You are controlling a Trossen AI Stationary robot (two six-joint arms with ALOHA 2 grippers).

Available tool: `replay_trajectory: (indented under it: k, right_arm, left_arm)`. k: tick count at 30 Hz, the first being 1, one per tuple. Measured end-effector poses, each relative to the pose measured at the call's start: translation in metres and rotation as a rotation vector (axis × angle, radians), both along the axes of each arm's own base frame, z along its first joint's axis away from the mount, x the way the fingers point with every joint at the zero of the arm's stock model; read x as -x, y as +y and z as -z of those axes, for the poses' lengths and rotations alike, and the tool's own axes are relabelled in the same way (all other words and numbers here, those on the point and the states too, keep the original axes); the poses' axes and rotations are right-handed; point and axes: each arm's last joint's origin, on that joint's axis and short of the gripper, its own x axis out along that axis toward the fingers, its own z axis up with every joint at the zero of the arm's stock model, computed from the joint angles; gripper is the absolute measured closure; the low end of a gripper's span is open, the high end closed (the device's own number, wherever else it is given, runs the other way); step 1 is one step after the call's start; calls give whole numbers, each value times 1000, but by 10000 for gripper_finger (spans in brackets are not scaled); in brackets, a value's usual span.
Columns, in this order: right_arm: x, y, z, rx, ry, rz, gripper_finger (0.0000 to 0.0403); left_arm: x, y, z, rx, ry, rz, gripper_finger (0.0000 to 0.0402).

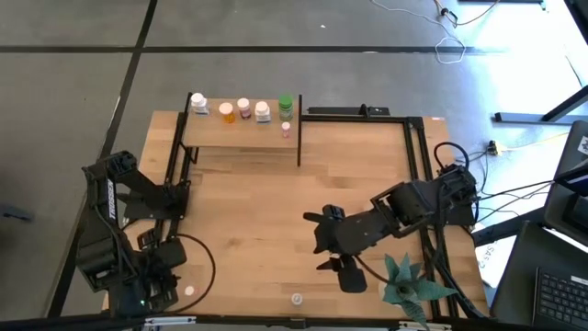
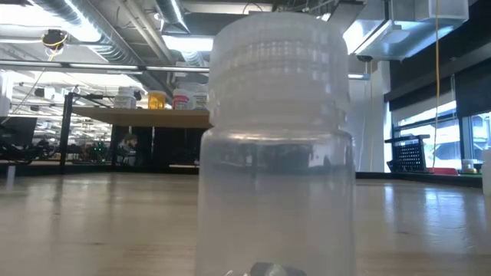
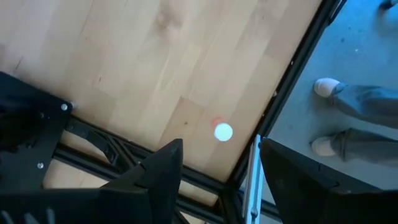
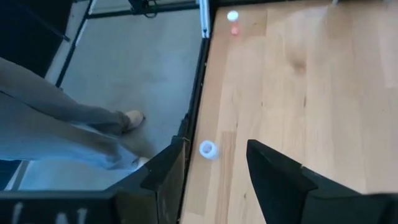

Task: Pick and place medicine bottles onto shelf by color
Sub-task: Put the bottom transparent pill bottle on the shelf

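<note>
The shelf (image 1: 241, 134) stands at the table's far side and carries several bottles: white (image 1: 198, 103), orange (image 1: 227, 111), pink (image 1: 244, 108), white (image 1: 263, 111), green (image 1: 286, 104) and a tiny pink one (image 1: 286, 129). A clear bottle (image 1: 297, 299) stands upright at the near edge and fills the low view (image 2: 278, 146). A small pink bottle with a white cap (image 1: 189, 291) stands near the left arm. My right gripper (image 1: 319, 244) is open and hovers right of the table's middle, with the clear bottle (image 4: 208, 149) ahead of it. My left gripper (image 3: 217, 168) is open above the pink bottle (image 3: 223, 132).
A green spiky plant (image 1: 407, 283) stands at the near right corner beside the right arm. A black metal frame (image 1: 418, 156) runs along the table's edges. A person's shoes (image 3: 326, 87) and a leg (image 4: 68, 115) show on the floor beside the table.
</note>
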Motion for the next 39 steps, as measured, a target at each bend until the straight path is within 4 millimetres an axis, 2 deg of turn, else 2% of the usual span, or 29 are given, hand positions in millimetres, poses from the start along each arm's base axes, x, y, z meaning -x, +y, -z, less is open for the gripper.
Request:
replay_trajectory:
  k: [4,9,16,20,24,33,39]
  right_arm:
    - [-11,2,12,12,34,-18,227]
    - [-25,2,27,48,55,-164,228]
    - [-37,5,40,63,65,-219,265]
    - [-43,7,48,37,96,-248,268]
    - [-50,10,58,38,123,-255,246]
    - [-65,17,83,136,115,-362,155]
    - [-78,26,108,222,110,-482,142]
  left_arm:
    - [0,0,0,5,-1,-19,193]
    - [0,0,0,11,-2,-39,193]
    - [0,0,0,12,-1,-43,193]
    - [0,0,0,12,-2,-43,193]
    - [0,0,0,12,-2,-43,193]
    - [0,0,0,13,-2,-46,193]
    - [0,0,0,13,-2,-45,193]
